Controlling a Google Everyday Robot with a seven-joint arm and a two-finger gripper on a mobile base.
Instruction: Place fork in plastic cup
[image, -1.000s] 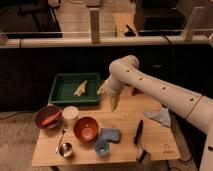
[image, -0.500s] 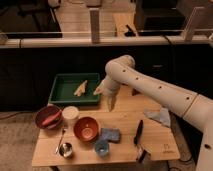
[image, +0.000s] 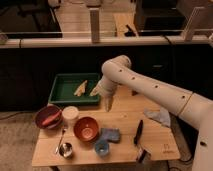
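Note:
The fork (image: 60, 139) is a thin silver utensil lying on the wooden table (image: 125, 117), left of the orange bowl (image: 86, 128). The plastic cup (image: 70, 114) is white and stands upright between the dark red bowl (image: 48, 116) and the orange bowl. My gripper (image: 107, 103) points down at the end of the white arm (image: 145, 87), over the table just in front of the green tray (image: 62, 95). It is to the right of the cup and well away from the fork. It holds nothing that I can see.
The green tray holds one pale yellow piece (image: 80, 88). A small metal cup (image: 65, 149), a blue cup (image: 102, 147), a blue cloth (image: 111, 134), a black utensil (image: 138, 131) and a grey cloth (image: 159, 116) lie on the table. A railing runs behind.
The arm has swung left and the gripper has come a little way towards the tray's front edge. The objects on the table have not moved.

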